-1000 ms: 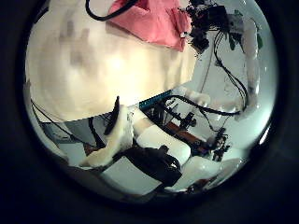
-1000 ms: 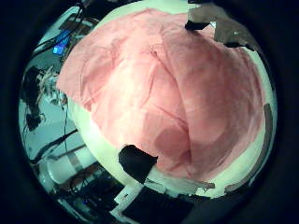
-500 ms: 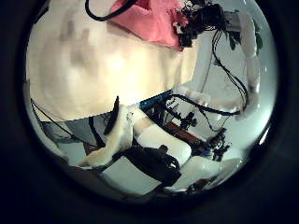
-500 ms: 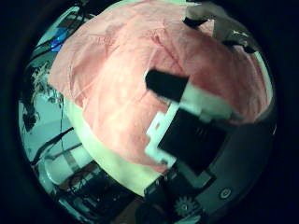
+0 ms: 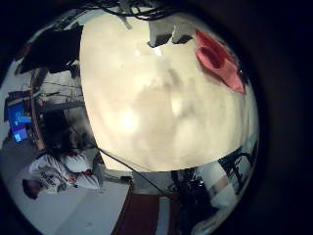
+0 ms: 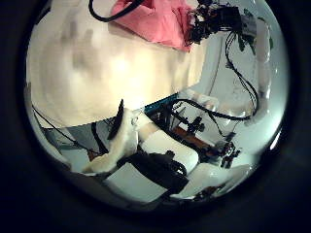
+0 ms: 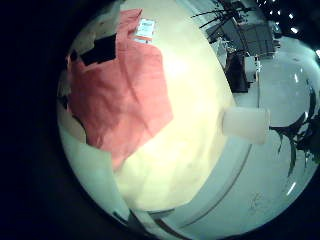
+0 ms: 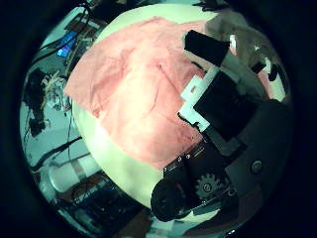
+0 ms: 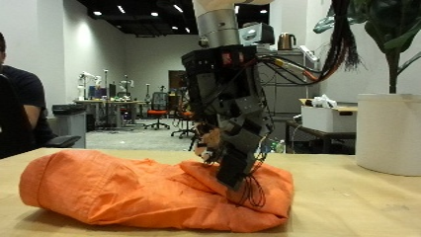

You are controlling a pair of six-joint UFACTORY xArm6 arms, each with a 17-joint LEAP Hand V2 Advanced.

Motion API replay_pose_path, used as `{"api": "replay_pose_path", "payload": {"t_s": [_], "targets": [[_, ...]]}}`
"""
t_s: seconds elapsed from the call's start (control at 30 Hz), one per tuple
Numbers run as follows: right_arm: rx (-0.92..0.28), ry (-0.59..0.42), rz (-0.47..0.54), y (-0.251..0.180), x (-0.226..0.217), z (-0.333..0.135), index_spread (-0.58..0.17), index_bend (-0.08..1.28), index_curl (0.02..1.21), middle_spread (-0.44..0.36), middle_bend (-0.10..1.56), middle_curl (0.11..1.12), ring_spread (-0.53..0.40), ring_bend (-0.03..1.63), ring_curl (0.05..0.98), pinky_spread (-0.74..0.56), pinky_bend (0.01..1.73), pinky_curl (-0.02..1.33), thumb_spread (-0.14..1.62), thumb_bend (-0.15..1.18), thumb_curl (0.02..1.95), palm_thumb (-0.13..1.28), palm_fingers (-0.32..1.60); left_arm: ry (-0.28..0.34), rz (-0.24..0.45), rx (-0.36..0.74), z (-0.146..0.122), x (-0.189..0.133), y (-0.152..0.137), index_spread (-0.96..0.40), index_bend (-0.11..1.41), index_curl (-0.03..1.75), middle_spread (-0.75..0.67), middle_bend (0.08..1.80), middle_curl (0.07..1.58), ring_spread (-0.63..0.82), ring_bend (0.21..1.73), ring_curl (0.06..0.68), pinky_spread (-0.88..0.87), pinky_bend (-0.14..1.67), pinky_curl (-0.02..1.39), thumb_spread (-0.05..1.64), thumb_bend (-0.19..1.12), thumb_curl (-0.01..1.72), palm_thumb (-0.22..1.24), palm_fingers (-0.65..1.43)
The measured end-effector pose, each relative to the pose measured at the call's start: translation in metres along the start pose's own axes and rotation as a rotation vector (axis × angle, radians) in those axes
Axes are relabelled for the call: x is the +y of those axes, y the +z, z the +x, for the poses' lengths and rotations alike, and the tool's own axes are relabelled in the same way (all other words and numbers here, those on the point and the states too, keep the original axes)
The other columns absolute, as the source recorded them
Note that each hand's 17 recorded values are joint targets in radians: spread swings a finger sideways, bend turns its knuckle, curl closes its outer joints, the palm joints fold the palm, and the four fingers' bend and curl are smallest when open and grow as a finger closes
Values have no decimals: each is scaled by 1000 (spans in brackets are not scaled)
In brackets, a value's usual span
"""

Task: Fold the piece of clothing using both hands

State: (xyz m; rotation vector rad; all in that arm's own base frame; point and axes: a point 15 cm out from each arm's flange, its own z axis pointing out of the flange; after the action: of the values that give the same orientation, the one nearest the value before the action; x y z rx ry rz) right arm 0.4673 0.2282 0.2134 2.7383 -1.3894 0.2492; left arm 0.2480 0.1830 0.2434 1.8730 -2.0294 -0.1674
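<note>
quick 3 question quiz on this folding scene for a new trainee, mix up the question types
1. True or false: the garment is already folded into a neat square.
2. Which hand is down on the garment? A) left only B) right only C) both
3. Fill in: the garment on the table is ___ in colour.

Key:
1. False. It lies bunched and wrinkled.
2. B. The right hand is on the cloth. The left hand is over bare table, away from it.
3. Orange.
</note>
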Motion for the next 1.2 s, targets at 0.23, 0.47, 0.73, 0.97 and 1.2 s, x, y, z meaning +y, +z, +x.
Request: {"api": "replay_pose_path", "payload": {"t_s": [0.23,0.47,0.73,0.97,1.2], "targets": [[1,11,64,-19,3,7,-270,963,814,-121,1247,710,-213,1295,613,-402,1077,730,1143,71,554,894,1087,-2,2,-2,0,0,-1,166,136,200,422,190,277,607,371,229,547,257,320,1187,-17,303,496,-58],[-3,21,15,-5,12,9,-297,638,701,-114,996,621,-186,1066,543,-238,727,643,1090,-51,427,585,44,-1,0,-3,0,2,0,166,137,203,420,187,280,607,368,229,546,263,322,1187,-17,303,496,-56],[-3,13,-50,19,16,7,-190,402,510,40,626,448,-10,837,396,129,610,485,1046,-29,388,533,-17,-3,1,-6,0,3,-1,166,136,205,420,186,281,607,366,230,545,270,323,1186,-18,304,494,-55],[-1,5,-140,36,12,1,-145,359,459,102,525,394,61,717,339,217,492,409,1019,-10,412,648,62,-3,3,-9,0,4,-2,166,137,205,420,187,282,607,367,231,544,273,323,1186,-17,307,492,-56],[67,-26,-228,42,0,3,-174,419,452,61,528,387,49,606,288,220,307,326,1003,-8,455,766,246,-3,3,-8,0,4,-1,166,135,204,420,190,285,607,369,230,543,272,322,1186,-17,308,492,-54]]}}
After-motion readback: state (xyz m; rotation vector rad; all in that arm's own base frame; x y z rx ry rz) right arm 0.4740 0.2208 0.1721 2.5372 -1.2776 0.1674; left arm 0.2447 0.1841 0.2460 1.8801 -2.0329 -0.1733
